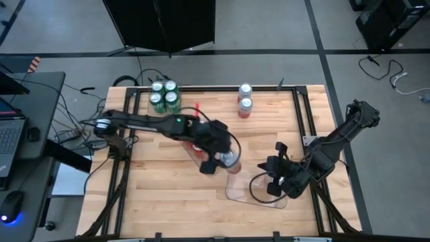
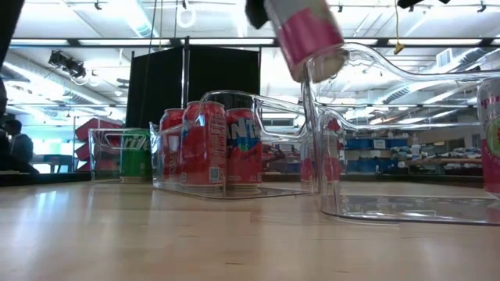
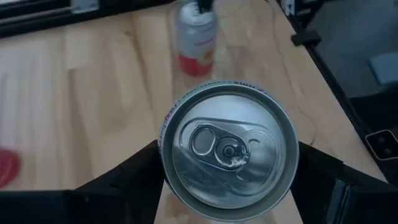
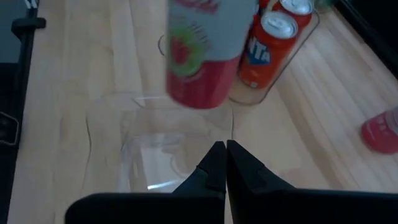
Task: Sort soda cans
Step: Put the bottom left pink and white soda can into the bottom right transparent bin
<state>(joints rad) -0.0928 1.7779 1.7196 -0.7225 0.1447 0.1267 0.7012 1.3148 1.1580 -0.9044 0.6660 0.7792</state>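
My left gripper [image 1: 222, 160] reaches over the table's middle and is shut on a silver-grey can with a pink base [image 2: 308, 35], above the rim of a clear tray [image 1: 255, 190]. My right gripper [image 4: 224, 163] is shut and hovers over that tray with nothing between its fingers. Red cans [image 2: 211, 147] stand on their bases in a second clear tray under the left arm. Several green cans [image 1: 164, 96] stand in a tray at the far left. Two silver-grey cans [image 1: 244, 101] stand at the far edge. My left gripper pinches the silver-grey can by its side wall just under the top rim [image 3: 180, 106], one finger [image 3: 127, 171] on each side of it. The fingers come from above, slanting. The can hangs below them, lifted clear and tilted, its pink base [image 2: 322, 61] over the tray's rim.
Another silver-grey can [image 3: 196, 37] stands on the table beyond the held one, and one [image 2: 492, 133] shows at the right of the low view. A metal frame [image 1: 299, 121] borders the wooden table. Bare wood [image 1: 161, 195] lies near the left near corner.
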